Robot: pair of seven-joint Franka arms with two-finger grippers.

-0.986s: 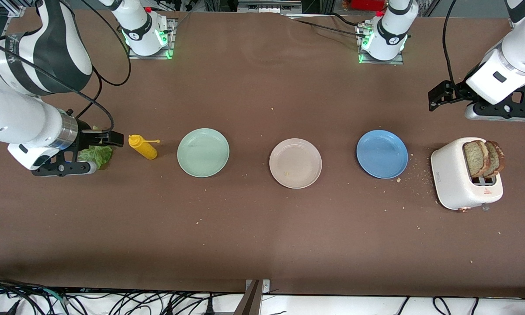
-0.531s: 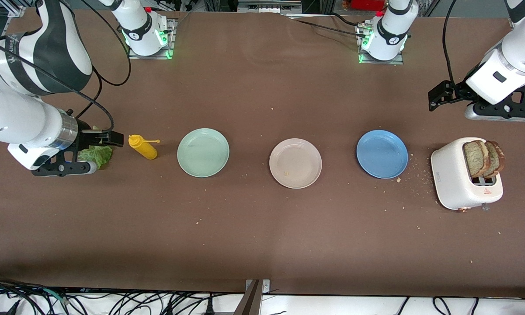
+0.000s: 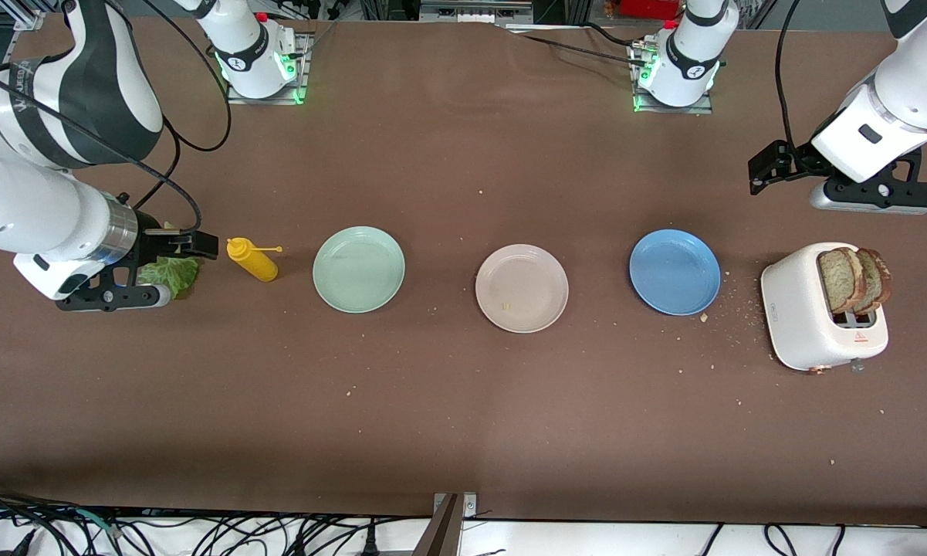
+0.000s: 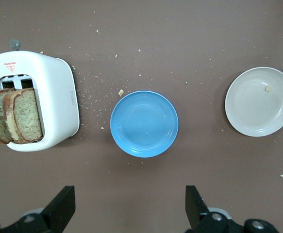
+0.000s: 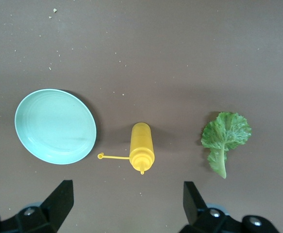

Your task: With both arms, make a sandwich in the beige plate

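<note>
The beige plate (image 3: 522, 288) (image 4: 260, 101) lies bare mid-table, between a mint-green plate and a blue one. Two brown toast slices (image 3: 853, 278) (image 4: 12, 116) stick up from a white toaster (image 3: 806, 324) at the left arm's end. A green lettuce leaf (image 3: 171, 272) (image 5: 226, 133) lies flat at the right arm's end. My left gripper (image 3: 868, 194) (image 4: 130, 194) hangs open and empty over bare table between the toaster and the bases. My right gripper (image 3: 112, 297) (image 5: 126, 191) hovers open and empty over the table right by the lettuce.
A yellow squeeze bottle (image 3: 253, 260) (image 5: 142, 145) stands upright between the lettuce and the mint-green plate (image 3: 358, 269) (image 5: 55, 126). The blue plate (image 3: 674, 271) (image 4: 144, 124) sits beside the toaster. Crumbs are scattered around both.
The left arm's gripper has drifted slightly toward the bases and the table's middle, still open. The right arm has not moved.
</note>
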